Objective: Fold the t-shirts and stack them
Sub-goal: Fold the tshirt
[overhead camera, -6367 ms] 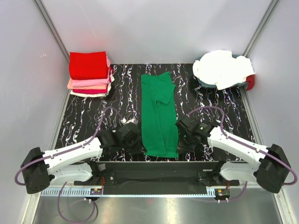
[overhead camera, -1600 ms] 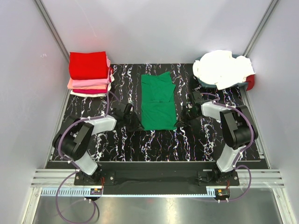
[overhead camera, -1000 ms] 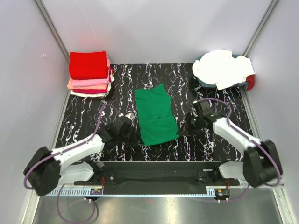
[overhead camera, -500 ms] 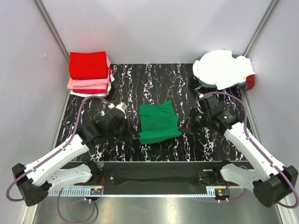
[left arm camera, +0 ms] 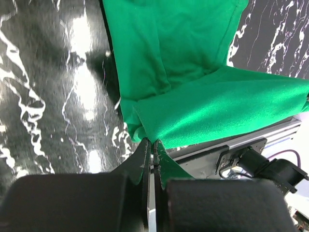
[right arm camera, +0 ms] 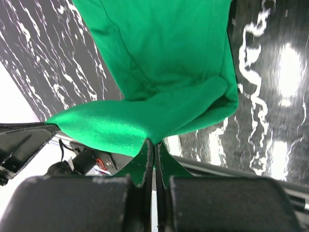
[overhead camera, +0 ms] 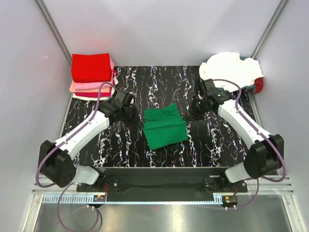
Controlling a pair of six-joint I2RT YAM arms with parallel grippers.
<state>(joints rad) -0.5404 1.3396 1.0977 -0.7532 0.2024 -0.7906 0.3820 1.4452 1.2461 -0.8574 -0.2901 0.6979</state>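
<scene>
The bright green t-shirt (overhead camera: 164,129) lies folded short in the middle of the black white-veined mat (overhead camera: 111,145). My left gripper (overhead camera: 137,119) is shut on the left corner of its raised edge. My right gripper (overhead camera: 189,115) is shut on the right corner of its raised edge. Both hold a raised flap of green cloth over the lower layer. In the left wrist view the shut gripper (left arm camera: 153,143) pinches the green cloth (left arm camera: 193,72). In the right wrist view the shut gripper (right arm camera: 154,143) pinches the green cloth (right arm camera: 159,63). Folded shirts, red (overhead camera: 91,66) on top of pink (overhead camera: 91,86), are stacked at the back left.
A loose heap of white shirts (overhead camera: 229,70) lies on a dark holder at the back right, with a bit of red cloth (overhead camera: 259,85) at its right edge. Grey walls close in the mat on three sides. A metal rail (overhead camera: 159,183) runs along the near edge.
Both grippers have moved away from the near edge toward the back, carrying the green shirt's edge with them. The shirt has gone from a long strip to a short fold.
</scene>
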